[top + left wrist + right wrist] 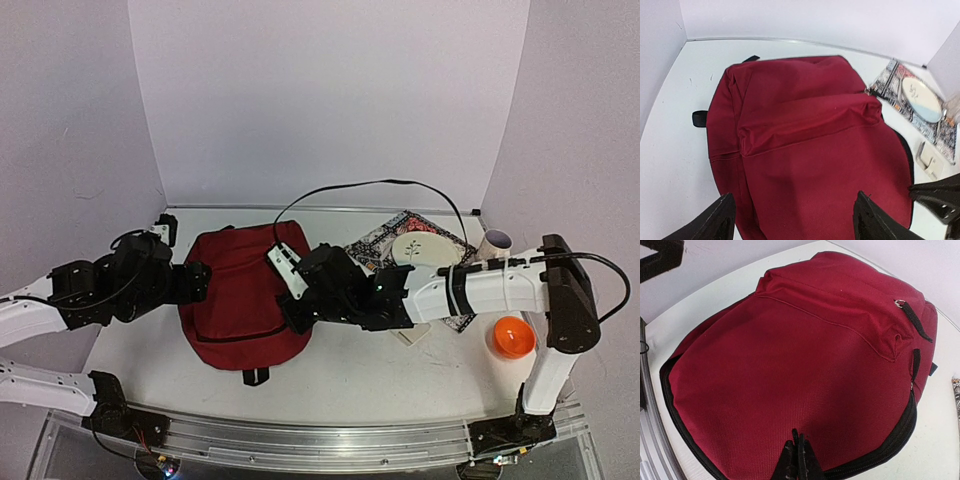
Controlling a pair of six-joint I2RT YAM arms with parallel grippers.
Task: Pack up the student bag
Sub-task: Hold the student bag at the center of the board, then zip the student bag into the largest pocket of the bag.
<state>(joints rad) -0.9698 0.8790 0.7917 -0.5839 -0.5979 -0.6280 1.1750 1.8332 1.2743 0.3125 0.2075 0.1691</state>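
The student bag (240, 290), a dark red backpack with black zippers, lies flat on the left part of the table. It fills the left wrist view (810, 150) and the right wrist view (800, 355). My left gripper (195, 282) is open at the bag's left side, with its jaws spread wide over the red fabric (795, 200). My right gripper (288, 312) is at the bag's right edge. Its fingertips (799, 440) are pressed together over the fabric, just above the black zipper line (890, 440). I cannot make out anything between them.
A patterned book (375, 240) with a white plate (420, 248) on it lies right of the bag; both show in the left wrist view (922, 95). An orange bowl (511, 337) and a white cup (497, 241) stand at the far right. A small white object (930, 160) lies near the book.
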